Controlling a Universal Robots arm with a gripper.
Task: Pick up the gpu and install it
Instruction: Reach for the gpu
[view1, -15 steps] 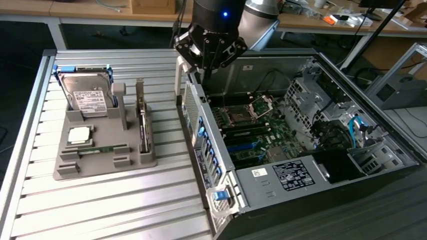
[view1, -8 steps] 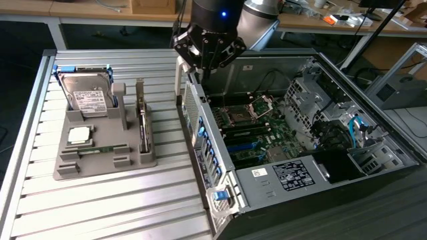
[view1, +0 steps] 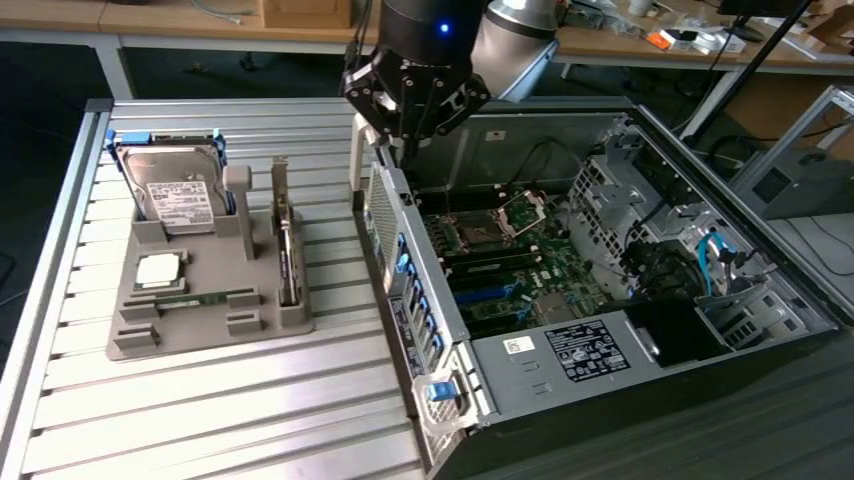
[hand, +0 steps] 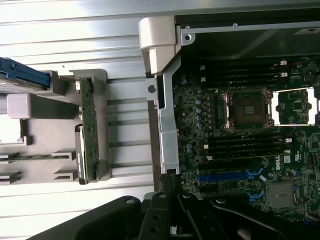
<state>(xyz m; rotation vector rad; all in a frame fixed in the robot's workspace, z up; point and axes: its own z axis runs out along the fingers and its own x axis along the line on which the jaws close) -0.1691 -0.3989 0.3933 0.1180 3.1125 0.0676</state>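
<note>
The gpu is a thin green-brown card standing on its edge in a slot along the side of the grey holder that faces the case. In the wrist view the gpu appears edge-on, with its silver bracket at one end. My gripper hangs over the rear wall of the open computer case, apart from the gpu. Its fingers are shut with nothing between them, right above the case's metal edge.
The holder also carries a silver hard drive upright at the back, a processor chip and a narrow memory stick. The motherboard lies exposed inside the case, with blue slots. All stands on a slatted metal table.
</note>
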